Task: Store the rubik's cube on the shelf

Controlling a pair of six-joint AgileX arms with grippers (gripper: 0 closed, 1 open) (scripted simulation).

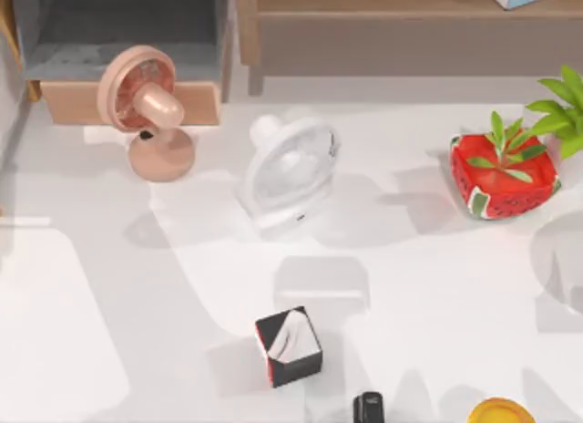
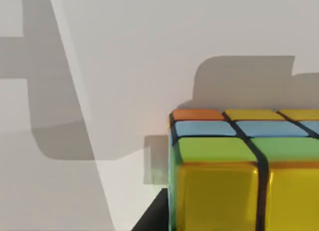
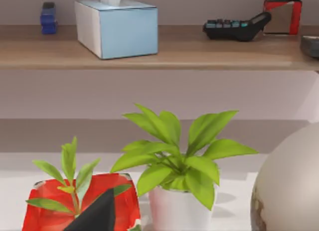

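Left wrist view has the rubik's cube [image 2: 244,171] close up: rigid, glossy, probably slippery, so I'd pinch opposite flat faces. Tool state: cannot tell.

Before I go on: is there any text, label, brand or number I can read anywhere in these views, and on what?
None can be read.
rubik's cube: plain colour squares, no print.
blue tissue box on the shelf: blank faces.
dark keypad device on the shelf: keys too small to read.
black cube on the table: white-and-red pattern, no letters.
pink fan and white fan: no markings seen.
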